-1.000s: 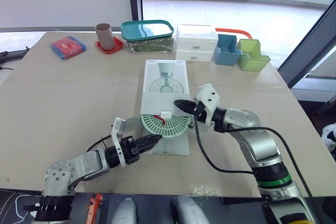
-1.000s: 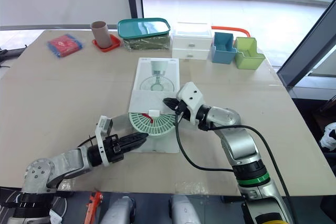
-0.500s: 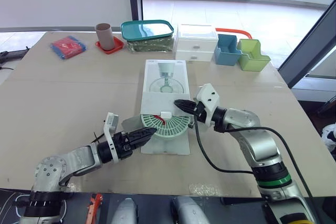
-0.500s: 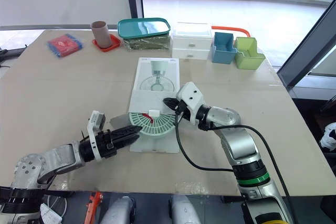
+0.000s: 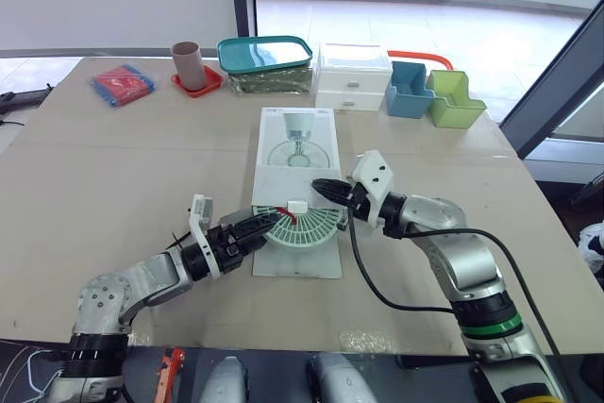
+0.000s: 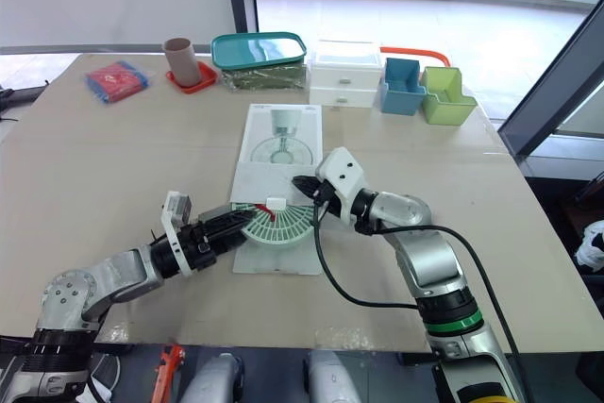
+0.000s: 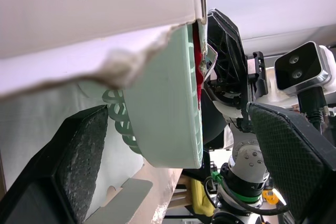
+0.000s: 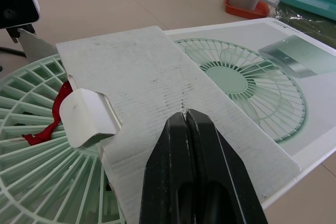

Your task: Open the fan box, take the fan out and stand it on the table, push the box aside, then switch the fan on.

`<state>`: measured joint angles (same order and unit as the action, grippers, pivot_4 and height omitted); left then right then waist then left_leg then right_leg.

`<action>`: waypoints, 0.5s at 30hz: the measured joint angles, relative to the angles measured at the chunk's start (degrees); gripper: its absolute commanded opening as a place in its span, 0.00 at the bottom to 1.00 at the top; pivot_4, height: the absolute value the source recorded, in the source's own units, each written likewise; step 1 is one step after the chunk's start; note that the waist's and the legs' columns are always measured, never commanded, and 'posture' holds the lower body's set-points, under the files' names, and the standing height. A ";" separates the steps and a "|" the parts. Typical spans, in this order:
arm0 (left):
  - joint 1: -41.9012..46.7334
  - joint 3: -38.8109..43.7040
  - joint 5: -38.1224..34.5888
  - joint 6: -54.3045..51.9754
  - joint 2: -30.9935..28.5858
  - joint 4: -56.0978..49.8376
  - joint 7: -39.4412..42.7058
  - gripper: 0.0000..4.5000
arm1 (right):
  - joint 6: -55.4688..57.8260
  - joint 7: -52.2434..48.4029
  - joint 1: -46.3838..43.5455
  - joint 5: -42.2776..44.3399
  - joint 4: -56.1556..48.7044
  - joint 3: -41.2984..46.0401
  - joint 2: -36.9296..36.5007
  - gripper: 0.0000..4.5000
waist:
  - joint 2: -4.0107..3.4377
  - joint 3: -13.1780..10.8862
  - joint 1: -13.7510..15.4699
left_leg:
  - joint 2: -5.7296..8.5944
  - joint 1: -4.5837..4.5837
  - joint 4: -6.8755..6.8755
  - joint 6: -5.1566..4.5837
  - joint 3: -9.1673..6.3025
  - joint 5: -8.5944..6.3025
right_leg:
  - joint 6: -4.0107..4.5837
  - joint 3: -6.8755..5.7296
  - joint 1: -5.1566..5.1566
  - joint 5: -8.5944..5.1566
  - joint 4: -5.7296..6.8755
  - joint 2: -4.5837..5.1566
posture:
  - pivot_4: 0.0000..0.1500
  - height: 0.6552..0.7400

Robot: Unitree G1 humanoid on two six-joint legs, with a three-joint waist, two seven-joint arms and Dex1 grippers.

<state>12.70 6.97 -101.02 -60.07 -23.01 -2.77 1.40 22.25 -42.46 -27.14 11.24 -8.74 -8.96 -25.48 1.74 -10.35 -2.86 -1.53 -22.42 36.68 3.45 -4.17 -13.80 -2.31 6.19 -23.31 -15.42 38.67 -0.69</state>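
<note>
Cardboard: the white fan box (image 5: 295, 153) lies flat mid-table (image 5: 113, 167), a fan printed on its smooth top; its near end is open, and a flap (image 8: 157, 77) of ribbed, corrugated board with a torn edge is folded back over that top.
Plastic: the fan (image 5: 307, 226) is round and mint-green with a slatted grille, half out of the box's near end. A red ribbon (image 8: 52, 114) lies on the slats.
Right claw: right gripper (image 5: 321, 188) has its black fingers pressed together, tips on the middle of the flap; whether board is nipped between them I cannot tell.
Left claw: left gripper (image 5: 260, 226) is spread wide, its pebbled pads (image 7: 79, 166) on either side of the fan's rim.
Far edge: red packet (image 5: 123, 83), brown cup (image 5: 186, 61), teal-lidded tray (image 5: 265, 54), white drawer unit (image 5: 353, 75), blue bin (image 5: 408, 90), green bin (image 5: 453, 99) — all well apart from the box.
In the way: the box covers part of the grille.
</note>
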 measured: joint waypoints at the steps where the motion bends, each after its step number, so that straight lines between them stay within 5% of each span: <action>1: 0.07 0.00 0.07 0.00 0.00 0.04 0.05 0.86 | 0.00 0.00 0.01 -0.02 -0.02 0.00 0.00 0.00 | 0.00 0.00 0.00 | 0.00 0.00 0.00 0.00 0.00 0.00 | 0.00 0.00 0.00 0.00 0.00 0.00 | 1.00 1.00; 7: 0.48 -0.19 1.83 -0.26 0.32 1.69 0.48 0.40 | -0.01 0.00 0.13 -0.21 -0.09 0.10 -0.03 0.00 | 0.00 0.00 -0.01 | 0.00 0.00 0.00 0.00 0.00 0.00 | 0.00 0.00 0.00 0.00 0.00 -0.01 | 1.00 1.00; 15: 0.58 -0.12 1.31 -1.71 -0.04 2.15 1.32 0.37 | -0.01 0.09 0.39 -0.24 -0.32 0.28 -0.03 0.00 | 0.00 0.00 -0.01 | 0.00 0.00 -0.01 0.00 0.00 0.00 | 0.00 0.00 0.00 0.00 0.00 0.00 | 1.00 1.00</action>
<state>13.27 6.85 -99.71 -61.78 -23.05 -0.62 2.71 22.24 -42.37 -26.74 10.99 -9.06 -8.68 -25.51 1.74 -10.35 -2.88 -1.53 -22.42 36.67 3.46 -4.17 -13.80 -2.32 6.19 -23.32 -15.42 38.67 -0.70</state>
